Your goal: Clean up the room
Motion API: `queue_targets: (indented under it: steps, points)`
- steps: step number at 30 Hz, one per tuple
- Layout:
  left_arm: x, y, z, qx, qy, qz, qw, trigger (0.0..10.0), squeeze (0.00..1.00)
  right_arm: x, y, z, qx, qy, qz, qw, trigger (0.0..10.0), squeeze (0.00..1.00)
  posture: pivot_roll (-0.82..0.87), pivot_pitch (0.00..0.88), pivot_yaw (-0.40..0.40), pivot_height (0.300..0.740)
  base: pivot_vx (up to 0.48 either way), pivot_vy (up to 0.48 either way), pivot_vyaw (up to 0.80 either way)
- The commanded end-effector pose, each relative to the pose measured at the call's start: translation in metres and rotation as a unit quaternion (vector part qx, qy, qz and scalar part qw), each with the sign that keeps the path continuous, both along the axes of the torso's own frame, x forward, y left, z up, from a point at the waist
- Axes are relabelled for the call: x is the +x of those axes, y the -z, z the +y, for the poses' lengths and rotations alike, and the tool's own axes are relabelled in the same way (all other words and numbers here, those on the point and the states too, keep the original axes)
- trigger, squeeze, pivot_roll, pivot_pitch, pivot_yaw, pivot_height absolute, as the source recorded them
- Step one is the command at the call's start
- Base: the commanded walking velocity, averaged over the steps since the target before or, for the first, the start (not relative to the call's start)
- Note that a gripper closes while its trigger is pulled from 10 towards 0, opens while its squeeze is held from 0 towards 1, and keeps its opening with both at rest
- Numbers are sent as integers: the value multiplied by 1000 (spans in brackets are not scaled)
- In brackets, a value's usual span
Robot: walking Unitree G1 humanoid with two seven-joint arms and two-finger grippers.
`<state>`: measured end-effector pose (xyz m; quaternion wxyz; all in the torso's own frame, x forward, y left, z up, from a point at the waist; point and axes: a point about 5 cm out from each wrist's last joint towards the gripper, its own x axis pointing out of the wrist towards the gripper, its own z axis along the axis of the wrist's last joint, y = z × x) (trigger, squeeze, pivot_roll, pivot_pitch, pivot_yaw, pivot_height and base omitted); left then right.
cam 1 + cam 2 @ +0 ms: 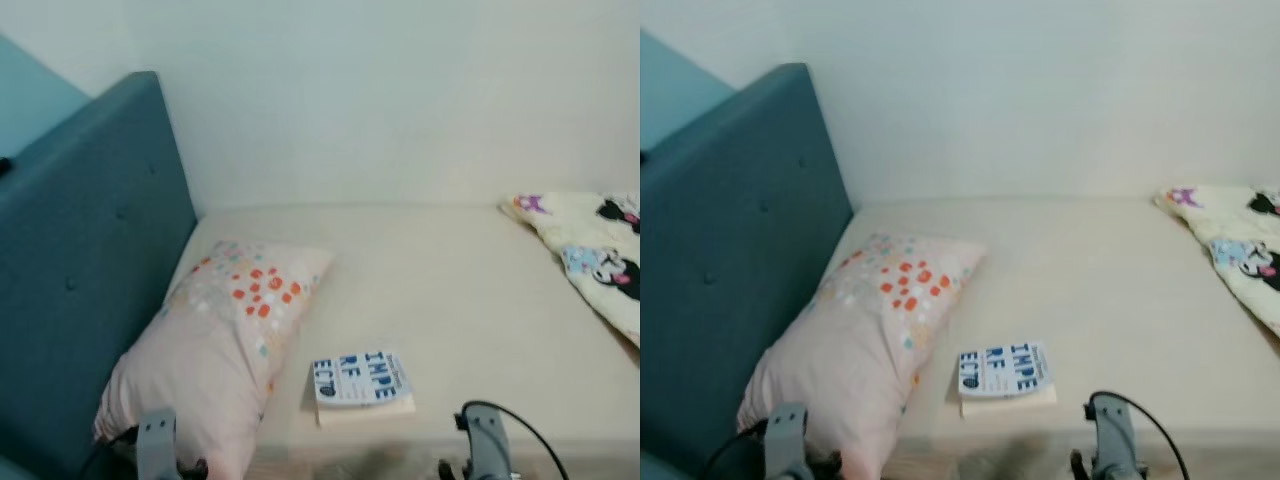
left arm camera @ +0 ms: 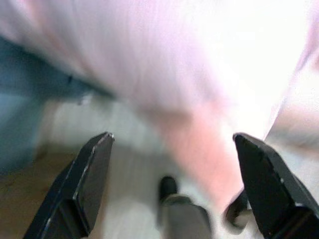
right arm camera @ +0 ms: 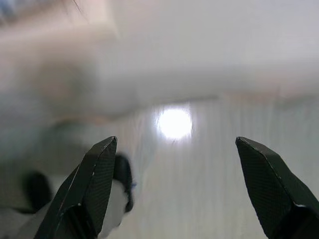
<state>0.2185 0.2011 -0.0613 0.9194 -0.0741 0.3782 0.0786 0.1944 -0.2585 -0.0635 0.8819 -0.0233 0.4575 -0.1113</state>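
Observation:
A cream bed lies before me against a white wall. A pink pillow with orange and grey dots leans by the teal headboard on the left. A book with blue letters on a white cover lies near the bed's front edge. A cartoon-print blanket is bunched at the right. My left arm and right arm rise at the bottom edge. My left gripper is open above the pillow's overhanging end. My right gripper is open over pale floor.
The wall closes off the far side of the bed. The headboard blocks the left side. Pale wooden floor with a bright light reflection lies under the right gripper. The robot's own foot shows below the left gripper.

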Motion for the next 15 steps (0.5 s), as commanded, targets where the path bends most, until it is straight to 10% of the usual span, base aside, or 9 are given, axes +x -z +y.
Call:
queue_targets:
  steps: [1,15]
  points:
    - [-20,10,10,8,-13,33,999,10000,0,9,-1,13,16,-9,-17,1000,10000,0,-93,5,-11,702,337,0,0]
    - [-21,11,2,-55,-17,7,998,10000,0,8,-1,13,14,-20,-14,1000,10000,0,-89,0,-13,702,45,0,0]
